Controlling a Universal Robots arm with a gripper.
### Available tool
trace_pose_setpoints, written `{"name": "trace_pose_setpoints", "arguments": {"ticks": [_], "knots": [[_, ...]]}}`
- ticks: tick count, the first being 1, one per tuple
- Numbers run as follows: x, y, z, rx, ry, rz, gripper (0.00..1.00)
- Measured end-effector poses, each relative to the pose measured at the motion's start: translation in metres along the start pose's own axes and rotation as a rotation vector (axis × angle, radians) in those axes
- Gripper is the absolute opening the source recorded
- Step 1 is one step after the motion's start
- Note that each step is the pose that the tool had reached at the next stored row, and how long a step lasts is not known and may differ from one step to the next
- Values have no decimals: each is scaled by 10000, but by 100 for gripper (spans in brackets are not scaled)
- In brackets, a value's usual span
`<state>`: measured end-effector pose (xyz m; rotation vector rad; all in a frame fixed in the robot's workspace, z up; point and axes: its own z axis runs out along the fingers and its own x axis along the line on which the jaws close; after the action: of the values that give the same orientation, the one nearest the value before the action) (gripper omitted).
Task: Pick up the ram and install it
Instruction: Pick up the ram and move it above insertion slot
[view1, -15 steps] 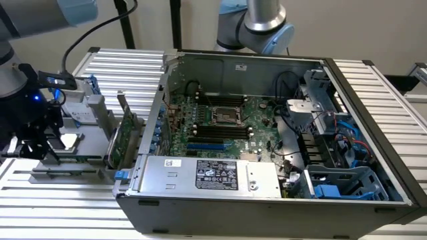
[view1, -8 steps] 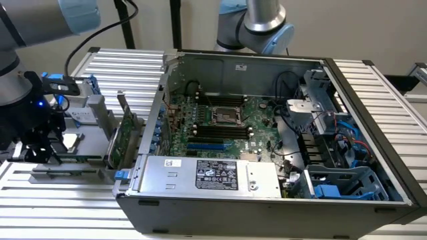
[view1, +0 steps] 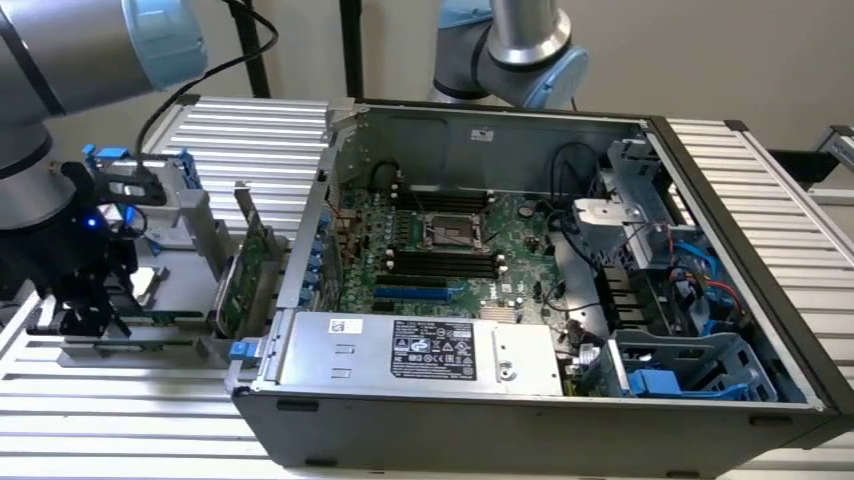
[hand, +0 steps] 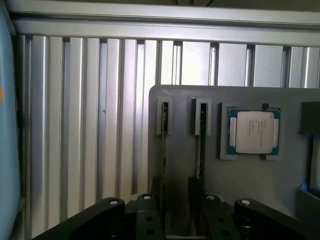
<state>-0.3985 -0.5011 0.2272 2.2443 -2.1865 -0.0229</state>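
Observation:
Two ram sticks stand edge-on in slots of a grey holder plate (hand: 190, 100): one ram stick (hand: 164, 145) and a second one (hand: 201, 140) beside it. My gripper (hand: 175, 187) hangs just above them, open. One dark finger (hand: 156, 189) is beside the first stick and the other finger (hand: 194, 187) beside the second, with a bare gap between them. In the exterior view my gripper (view1: 87, 310) is low over the holder (view1: 134, 348), at that view's left of the open computer case (view1: 534, 400). The motherboard's dark memory slots (view1: 434, 262) lie inside the case.
A processor chip (hand: 252, 131) sits in a pocket of the holder. A tall green expansion card (view1: 247, 285) and a blue-framed drive (view1: 147, 190) stand between my gripper and the case wall. A second arm's base (view1: 514, 50) rises behind the case. The table (hand: 75, 125) is ribbed metal.

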Motion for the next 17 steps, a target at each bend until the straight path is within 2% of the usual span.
{"name": "trace_pose_setpoints", "arguments": {"ticks": [3, 13, 17], "knots": [[19, -1, 54, -3, -15, -1, 100], [105, -35, 186, 6, -209, -3, 100], [117, -40, 253, 5, -243, -2, 100]]}}
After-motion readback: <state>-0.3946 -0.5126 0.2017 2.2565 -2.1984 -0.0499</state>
